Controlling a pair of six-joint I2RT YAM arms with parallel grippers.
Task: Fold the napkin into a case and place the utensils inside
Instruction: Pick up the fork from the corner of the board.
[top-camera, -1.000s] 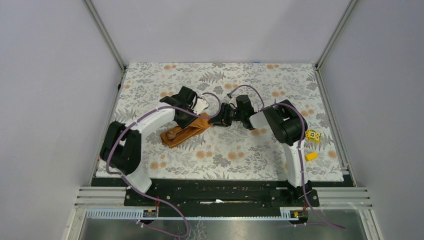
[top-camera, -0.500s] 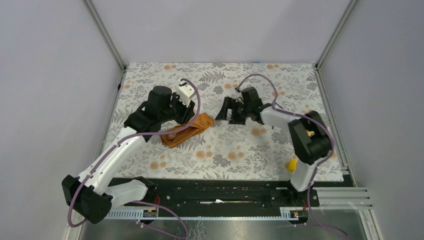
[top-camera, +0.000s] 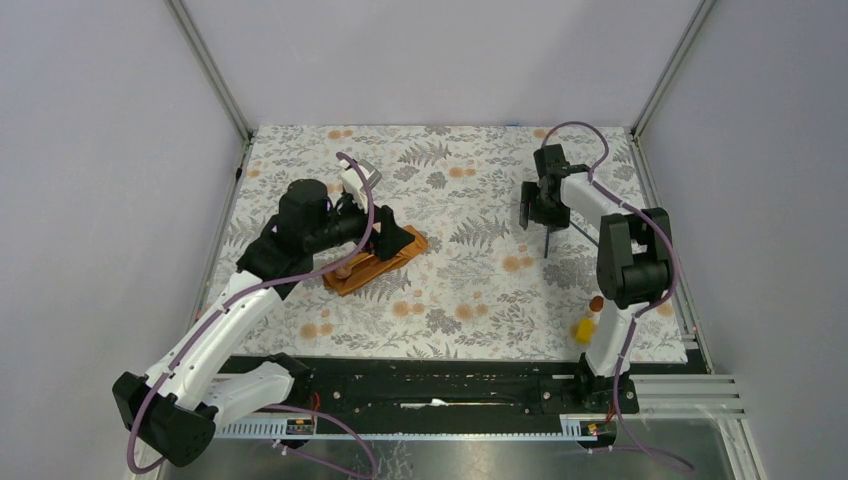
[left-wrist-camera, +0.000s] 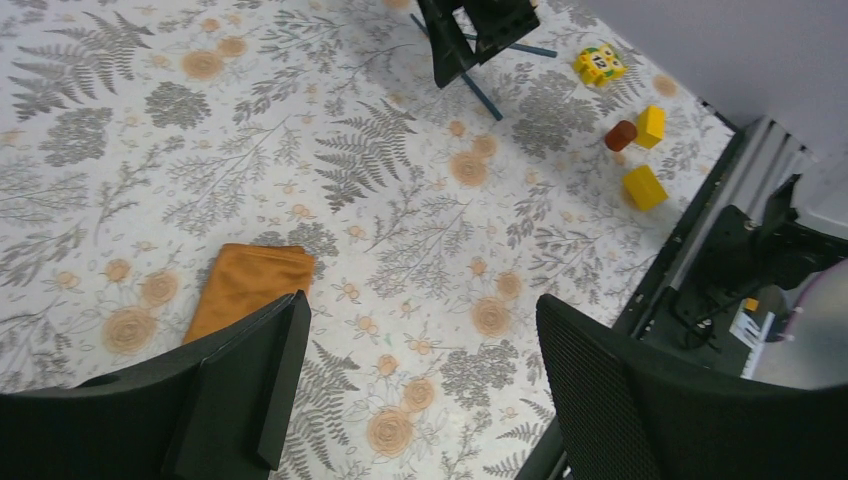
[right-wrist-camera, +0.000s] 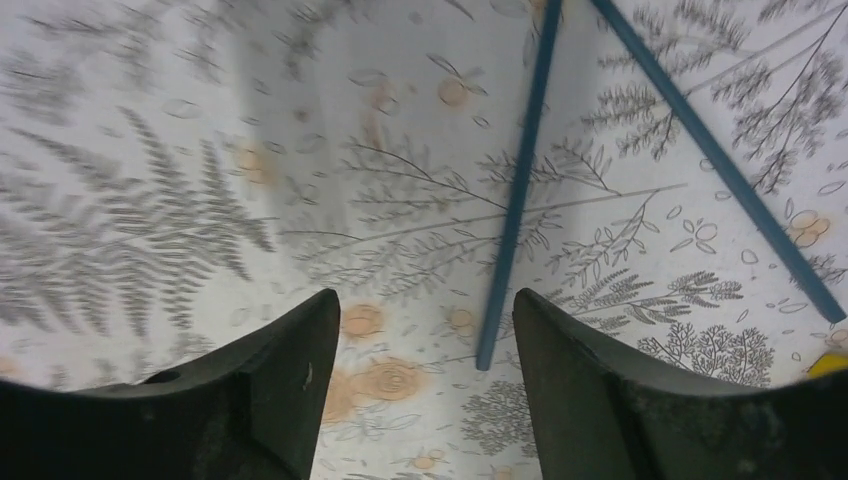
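Right gripper (right-wrist-camera: 425, 310), jaws apart, has swung from centre to 2 o'clock, above two blue utensils (right-wrist-camera: 515, 200). Left gripper (left-wrist-camera: 420, 330) now gapes, empty, covering part of the case (left-wrist-camera: 250, 290).

One folded napkin (left-wrist-camera: 245, 300), two blue sticks (right-wrist-camera: 515, 215), three yellow blocks (left-wrist-camera: 643, 187), one brown disc (left-wrist-camera: 620, 135).

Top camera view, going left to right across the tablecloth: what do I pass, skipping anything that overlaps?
folded napkin → right tool → yellow block
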